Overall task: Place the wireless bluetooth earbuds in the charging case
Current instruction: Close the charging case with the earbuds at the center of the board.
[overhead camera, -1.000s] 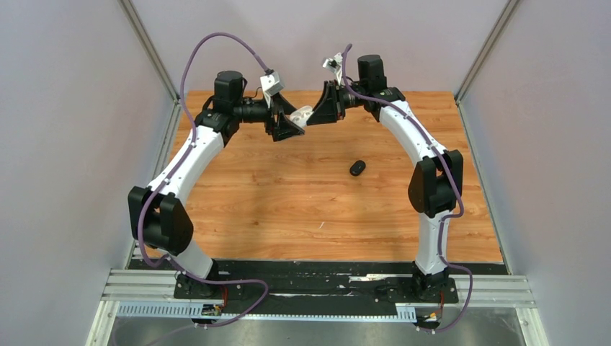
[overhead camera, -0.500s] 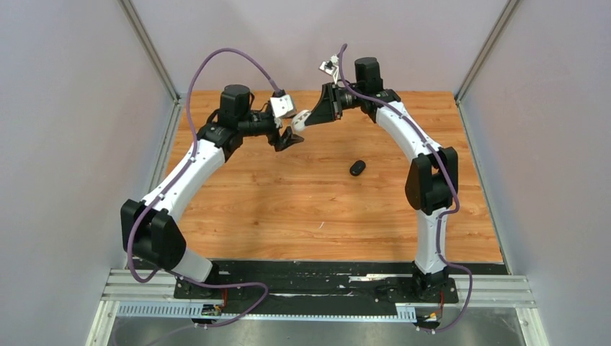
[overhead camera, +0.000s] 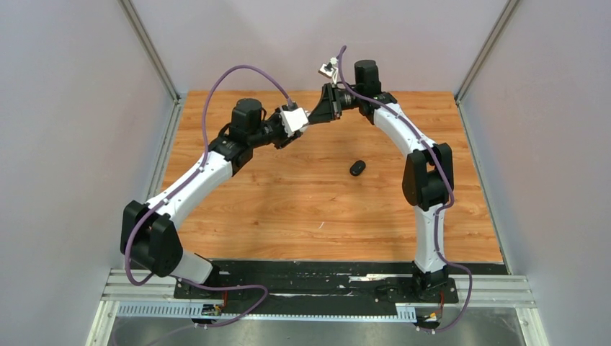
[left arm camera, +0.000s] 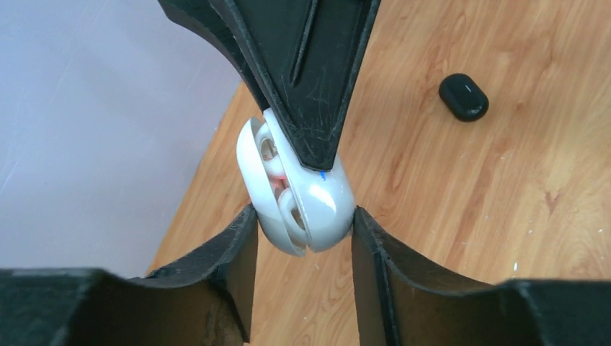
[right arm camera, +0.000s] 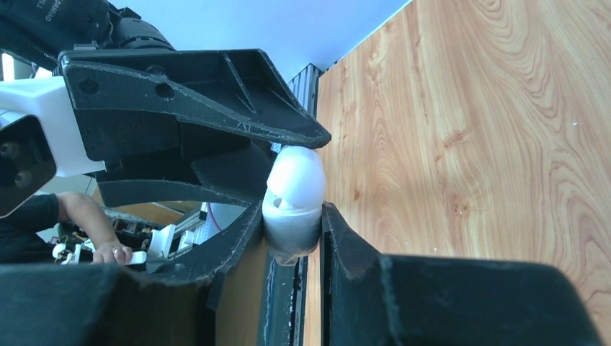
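A white charging case [left arm camera: 320,205] hangs in the air between the two arms, its lid a crack ajar. Two white earbuds [left arm camera: 276,164] show in the gap. My right gripper [right arm camera: 292,216] is shut on the case's [right arm camera: 294,180] lower half, and its black fingers [left arm camera: 302,72] come down from the top of the left wrist view. My left gripper [left arm camera: 299,220] is closed against the case's two faces, lid on one side and body on the other. From above, both grippers meet at the back of the table [overhead camera: 304,120].
A closed black oval case [overhead camera: 357,168] lies on the wooden table [overhead camera: 288,209], right of centre, and also shows in the left wrist view [left arm camera: 463,96]. Grey walls enclose the table on three sides. The arm bases stand at the near edge.
My left arm has dipped a little and turned its gripper at the case held by the right gripper. Its jaws have narrowed onto the case. The right arm has barely moved.
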Available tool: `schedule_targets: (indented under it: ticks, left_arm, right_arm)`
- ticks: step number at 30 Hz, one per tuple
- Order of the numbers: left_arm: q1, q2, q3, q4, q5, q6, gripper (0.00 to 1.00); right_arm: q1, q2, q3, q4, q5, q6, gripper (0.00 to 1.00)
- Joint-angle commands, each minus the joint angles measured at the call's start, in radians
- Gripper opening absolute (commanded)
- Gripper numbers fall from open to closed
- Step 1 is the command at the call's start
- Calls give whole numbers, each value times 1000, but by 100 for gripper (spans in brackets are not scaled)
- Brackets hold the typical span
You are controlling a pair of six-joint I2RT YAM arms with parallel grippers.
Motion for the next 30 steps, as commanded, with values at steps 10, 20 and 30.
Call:
schedule_targets:
  ticks: [10,20,30]
  left_arm:
    - [-28,22,20,186,-38,-71,17]
    - [29,-5,74,135,-8,-292,87]
    - [254,112,250,10,651,-751,82]
  right_arm:
    - [-4,-3,0,128,-32,30,0]
    - [-30,-31,-50,140,-49,-31,0]
    - [-51,-187,-224,273,-164,-246,0]
